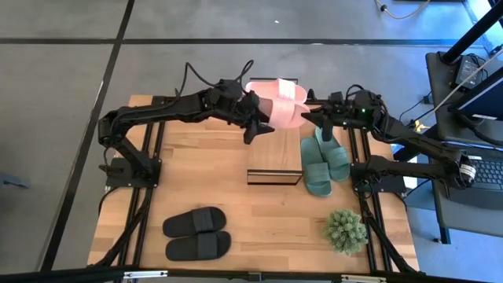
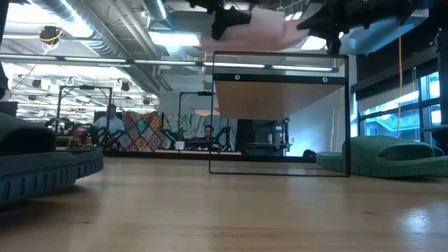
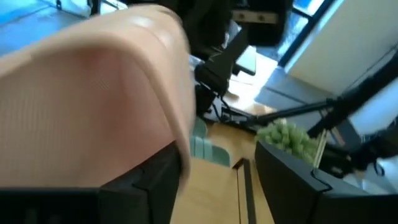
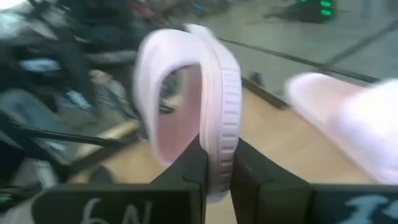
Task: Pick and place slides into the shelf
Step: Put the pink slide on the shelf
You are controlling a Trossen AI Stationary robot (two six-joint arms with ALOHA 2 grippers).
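Over the wooden table, both pincers clamp pink slides above the shelf.

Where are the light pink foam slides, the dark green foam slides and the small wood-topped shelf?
light pink foam slides (image 1: 280, 101), high view, on a strap.
dark green foam slides (image 1: 321, 161), high view, on the straps.
wood-topped shelf with black metal frame (image 1: 274, 176), high view, on its plank top.

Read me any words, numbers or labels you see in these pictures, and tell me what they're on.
"6N", roughly, in blurred white marks on the right hand's dark finger; the reading is uncertain.
White marks on its other finger are too blurred to read.
Nothing readable on the pink slides, green slides, black slides or shelf.
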